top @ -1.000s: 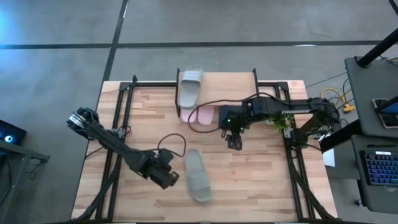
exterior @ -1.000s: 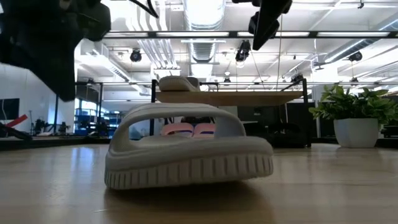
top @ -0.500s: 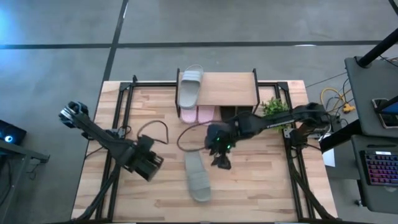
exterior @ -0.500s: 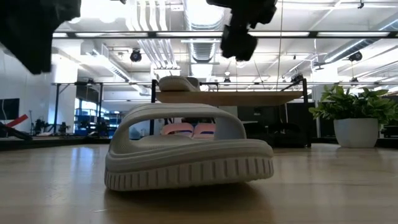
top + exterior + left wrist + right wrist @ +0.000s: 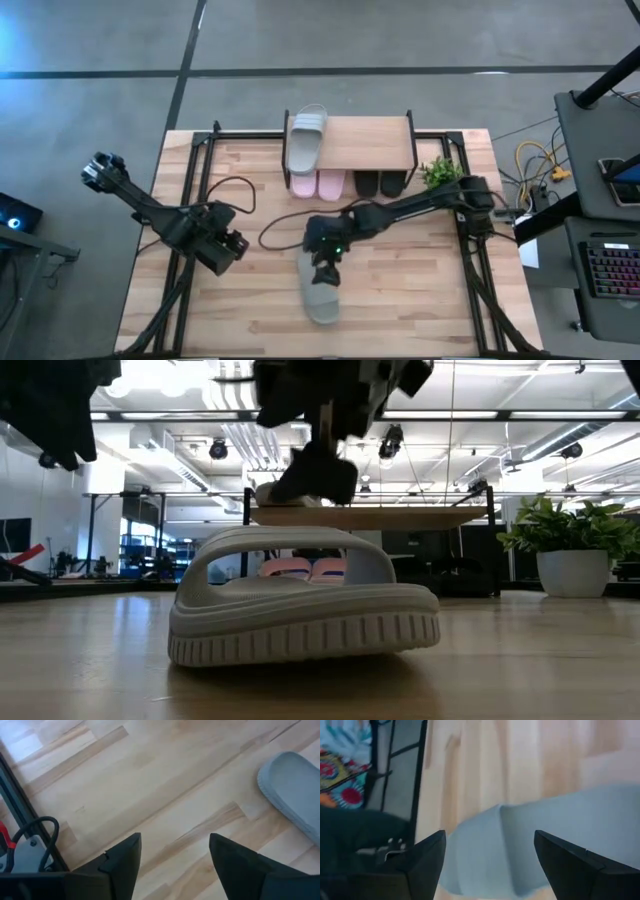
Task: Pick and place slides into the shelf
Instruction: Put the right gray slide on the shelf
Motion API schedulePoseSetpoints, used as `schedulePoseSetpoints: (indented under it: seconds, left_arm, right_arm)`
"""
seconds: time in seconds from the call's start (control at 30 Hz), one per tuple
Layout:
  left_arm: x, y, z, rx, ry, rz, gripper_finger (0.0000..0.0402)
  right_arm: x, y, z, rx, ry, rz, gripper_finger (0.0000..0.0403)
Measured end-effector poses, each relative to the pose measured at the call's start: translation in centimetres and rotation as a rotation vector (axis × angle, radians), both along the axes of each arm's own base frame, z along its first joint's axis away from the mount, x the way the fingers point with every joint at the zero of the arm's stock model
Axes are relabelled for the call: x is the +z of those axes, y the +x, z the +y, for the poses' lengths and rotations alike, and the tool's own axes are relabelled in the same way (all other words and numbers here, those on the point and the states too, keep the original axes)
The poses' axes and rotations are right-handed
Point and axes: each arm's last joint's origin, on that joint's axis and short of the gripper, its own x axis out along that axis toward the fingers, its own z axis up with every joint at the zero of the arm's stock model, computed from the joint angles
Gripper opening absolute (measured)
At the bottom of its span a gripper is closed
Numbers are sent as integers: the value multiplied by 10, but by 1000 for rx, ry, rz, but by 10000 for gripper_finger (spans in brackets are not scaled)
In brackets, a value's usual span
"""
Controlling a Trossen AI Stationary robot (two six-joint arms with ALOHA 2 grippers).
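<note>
So the right tool (image 5: 325, 272) is hanging right over the strap end of the loose grey-green slide (image 5: 318, 288), fingers spread wide with nothing in them. From the wrist cam the slide (image 5: 540, 840) fills the gap between the two fingers, but they aren't touching it. That slide sits on the surface (image 5: 420, 300) around 6 o'clock from the shelf (image 5: 365, 143), well apart from it, toe pointing toward the near edge. The other grey-green slide (image 5: 304, 140) lies on the shelf top at its 9 o'clock end. Under the plank there's the pink pair (image 5: 318, 184) and beside it, at 3 o'clock, the black pair (image 5: 380, 183). The left tool (image 5: 225, 250) is off at 9 o'clock from the loose slide, also wide and holding nothing, over bare wood. A small potted plant (image 5: 442, 172) sits by the shelf's right end.
</note>
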Motion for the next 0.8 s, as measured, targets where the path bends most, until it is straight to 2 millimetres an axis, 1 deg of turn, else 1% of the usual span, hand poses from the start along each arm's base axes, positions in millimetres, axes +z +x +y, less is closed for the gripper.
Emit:
schedulePoseSetpoints:
  seconds: [0.1, 0.23, 0.4, 0.5, 0.6, 0.7, 0.8]
  left_arm:
    - [-1, -3, 2, -10, 3, 4, 221]
    - [0, -5, 3, -40, 11, 6, 221]
    - [-4, -6, 4, -86, 38, 35, 221]
    - [-11, -7, 5, -94, 51, 57, 221]
    - [-17, -8, 6, -94, 63, 78, 221]
    - [-18, -9, 6, -97, 67, 85, 221]
    - [-18, -9, 6, -101, 68, 86, 221]
  right_arm:
    - [-16, 9, 7, 30, 51, 50, 289]
    - [-33, 13, 14, 59, 97, 110, 284]
    - [-39, 10, 18, 65, 110, 170, 281]
    - [-47, 5, 19, 92, 141, 241, 280]
    - [-48, 3, 24, 125, 173, 260, 272]
    - [-52, 2, 30, 134, 176, 281, 253]
    - [-54, 1, 33, 117, 171, 296, 221]
